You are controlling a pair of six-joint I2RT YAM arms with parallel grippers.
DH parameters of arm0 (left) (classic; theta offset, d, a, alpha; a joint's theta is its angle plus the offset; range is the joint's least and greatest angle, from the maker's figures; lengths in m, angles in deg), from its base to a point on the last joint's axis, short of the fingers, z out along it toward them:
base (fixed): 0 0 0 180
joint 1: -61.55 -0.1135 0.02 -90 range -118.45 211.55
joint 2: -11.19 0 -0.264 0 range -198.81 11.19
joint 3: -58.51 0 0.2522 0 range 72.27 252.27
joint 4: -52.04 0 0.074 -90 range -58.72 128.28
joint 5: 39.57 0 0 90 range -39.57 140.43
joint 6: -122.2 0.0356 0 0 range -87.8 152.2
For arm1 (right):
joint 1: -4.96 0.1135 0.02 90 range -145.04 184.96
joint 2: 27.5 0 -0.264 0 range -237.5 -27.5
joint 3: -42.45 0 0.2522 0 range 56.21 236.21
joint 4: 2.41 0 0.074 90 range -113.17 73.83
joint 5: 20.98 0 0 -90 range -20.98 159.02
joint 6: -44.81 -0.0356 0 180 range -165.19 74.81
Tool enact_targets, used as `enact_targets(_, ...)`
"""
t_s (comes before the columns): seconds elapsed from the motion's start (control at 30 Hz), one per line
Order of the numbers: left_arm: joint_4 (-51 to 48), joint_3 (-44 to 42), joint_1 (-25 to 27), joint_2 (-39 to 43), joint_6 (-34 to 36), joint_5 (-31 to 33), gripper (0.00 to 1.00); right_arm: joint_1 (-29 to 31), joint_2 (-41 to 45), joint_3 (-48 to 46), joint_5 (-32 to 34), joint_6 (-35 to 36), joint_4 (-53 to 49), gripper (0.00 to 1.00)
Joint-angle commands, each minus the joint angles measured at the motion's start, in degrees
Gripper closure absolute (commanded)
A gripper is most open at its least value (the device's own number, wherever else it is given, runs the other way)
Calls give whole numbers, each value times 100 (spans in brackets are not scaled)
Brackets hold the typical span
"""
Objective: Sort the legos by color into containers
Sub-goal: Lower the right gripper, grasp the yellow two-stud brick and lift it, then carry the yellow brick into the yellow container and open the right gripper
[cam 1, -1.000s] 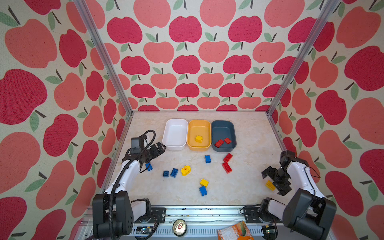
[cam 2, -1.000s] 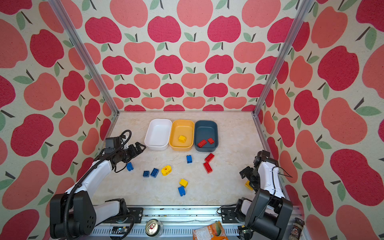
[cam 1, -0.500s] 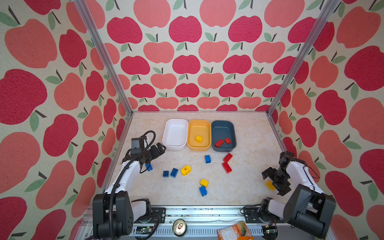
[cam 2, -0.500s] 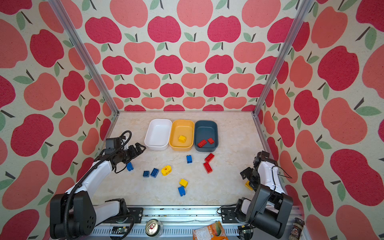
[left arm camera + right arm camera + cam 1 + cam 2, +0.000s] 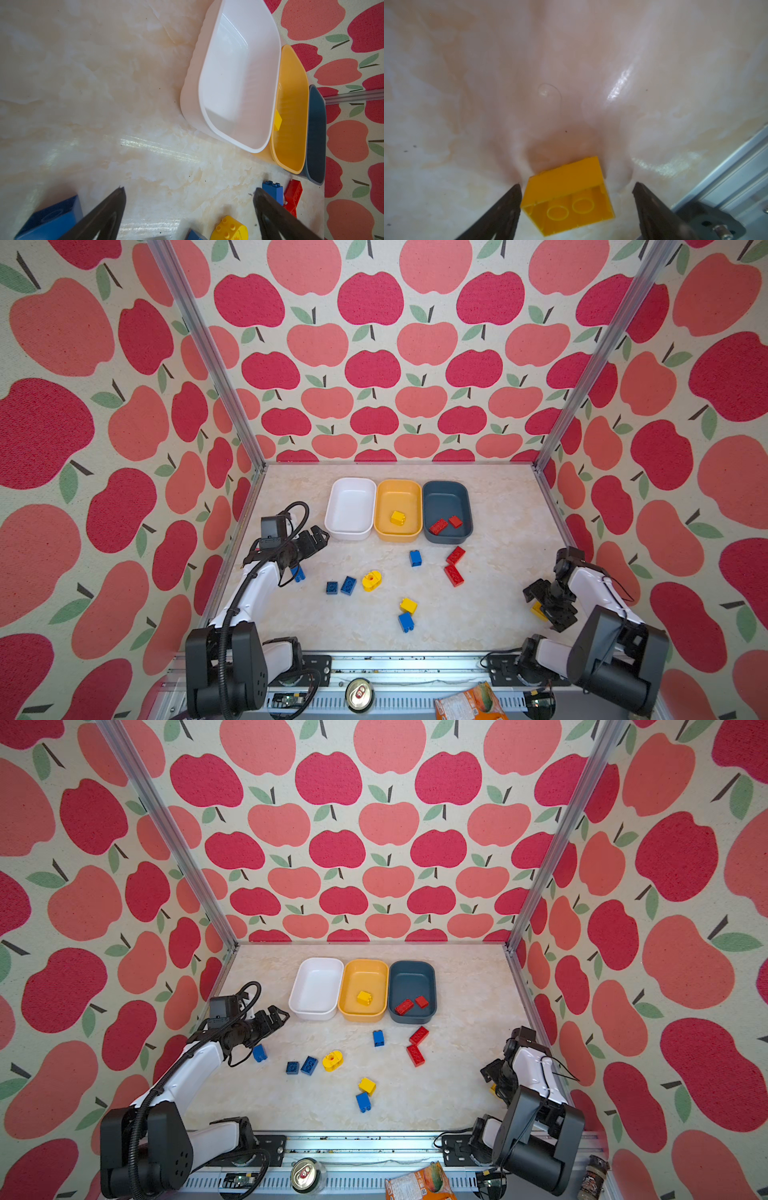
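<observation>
Three containers stand in a row at the back: white [image 5: 350, 488], yellow-orange [image 5: 398, 489] holding a yellow lego [image 5: 397, 517], and dark blue [image 5: 446, 491] holding two red legos [image 5: 438, 526]. Loose legos lie mid-table: blue ones [image 5: 415, 558] [image 5: 348, 585], red ones [image 5: 454, 575], a rounded yellow one [image 5: 371, 580], a yellow [image 5: 408, 605] beside a blue [image 5: 405, 622]. My right gripper [image 5: 576, 184] straddles a yellow lego [image 5: 566, 199] lying on its side near the right edge; one finger touches it, the other stands clear. My left gripper [image 5: 189, 188] is open over bare table near the white container [image 5: 236, 79].
A blue lego [image 5: 298, 573] lies under my left arm. The metal frame rail [image 5: 726, 166] runs close beside my right gripper. A silver can [image 5: 359, 695] and an orange wrapper [image 5: 469, 701] sit outside the front rail.
The right gripper's jaws have narrowed around the yellow lego at the right edge. The left arm has stayed put.
</observation>
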Motion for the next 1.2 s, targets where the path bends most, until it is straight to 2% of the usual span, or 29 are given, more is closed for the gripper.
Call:
enact_targets(0.0,-38,-75,-46,64,47,86,2,46,140,-110,-81,15,142,19)
enact_targets(0.23,-13,-93,-55,51,40,71,2,136,27,-141,-147,-4,224,32)
enact_targets(0.47,-12,-113,-64,86,29,81,2,230,-53,-129,-125,-29,248,55)
enact_targets(0.57,-14,-117,-72,99,29,80,2,263,-97,-74,-101,-12,221,60)
enact_targets(0.9,-14,-109,-75,113,16,89,2,678,55,407,-41,-82,-99,64)
enact_targets(1.17,59,-84,-81,96,-24,9,2,1682,-165,1255,213,-198,-237,64)
